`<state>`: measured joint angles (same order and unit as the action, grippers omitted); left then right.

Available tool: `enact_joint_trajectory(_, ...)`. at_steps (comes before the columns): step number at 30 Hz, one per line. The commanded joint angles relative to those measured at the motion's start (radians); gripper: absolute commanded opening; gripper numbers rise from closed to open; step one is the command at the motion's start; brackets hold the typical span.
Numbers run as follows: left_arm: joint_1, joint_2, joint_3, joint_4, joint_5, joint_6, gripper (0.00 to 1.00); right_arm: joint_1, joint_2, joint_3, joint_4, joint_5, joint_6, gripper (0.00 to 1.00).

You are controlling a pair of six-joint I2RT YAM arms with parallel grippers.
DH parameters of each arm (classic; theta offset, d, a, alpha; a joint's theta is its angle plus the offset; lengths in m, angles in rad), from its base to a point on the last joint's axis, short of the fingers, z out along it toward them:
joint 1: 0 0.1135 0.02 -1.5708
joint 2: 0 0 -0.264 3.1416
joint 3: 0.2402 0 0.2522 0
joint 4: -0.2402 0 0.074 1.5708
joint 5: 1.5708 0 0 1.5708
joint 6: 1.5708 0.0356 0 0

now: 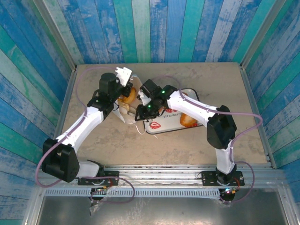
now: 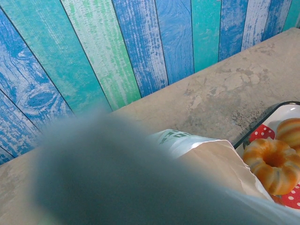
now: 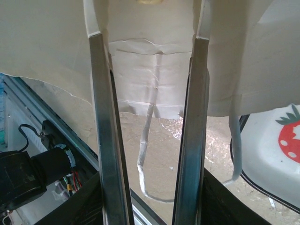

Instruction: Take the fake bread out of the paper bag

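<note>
Table (image 1: 93,140) | paper bag (image 3: 136,79) mouth rightward | left hand (image 1: 123,76) closed | right hand (image 3: 147,47) grip unclear

Staged robot lab booth, blue plank walls (image 1: 164,28), mottled tabletop (image 1: 187,150)

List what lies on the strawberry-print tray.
A ring-shaped bun and a second roll lie on the tray; the right arm covers its middle from above, so more may be hidden.
</note>
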<state>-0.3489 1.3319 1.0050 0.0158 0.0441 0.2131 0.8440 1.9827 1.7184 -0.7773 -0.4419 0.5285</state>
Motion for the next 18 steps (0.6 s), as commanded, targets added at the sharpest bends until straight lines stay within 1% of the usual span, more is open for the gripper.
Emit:
enact_joint_trajectory(1,0.002,-0.071,-0.018,0.048,0.011,0.012,0.0,0.009,0.006,0.013,0.011,-0.018,0.003,0.38)
enact_joint_trajectory(3,0.0,-0.072,-0.023,0.053,0.005,0.013,0.0,0.01,-0.007,0.01,0.011,-0.001,0.004,0.32)
enact_joint_trajectory(5,0.001,-0.071,-0.027,0.053,-0.004,0.014,0.0,0.01,-0.03,0.007,0.011,0.022,0.005,0.29)
enact_joint_trajectory(13,0.002,-0.115,-0.057,0.069,-0.067,-0.013,0.0,0.009,-0.144,-0.037,0.011,0.121,0.001,0.26)
enact_joint_trajectory(18,0.002,-0.131,-0.084,0.069,-0.099,-0.029,0.0,0.009,-0.22,-0.077,0.016,0.154,-0.011,0.25)
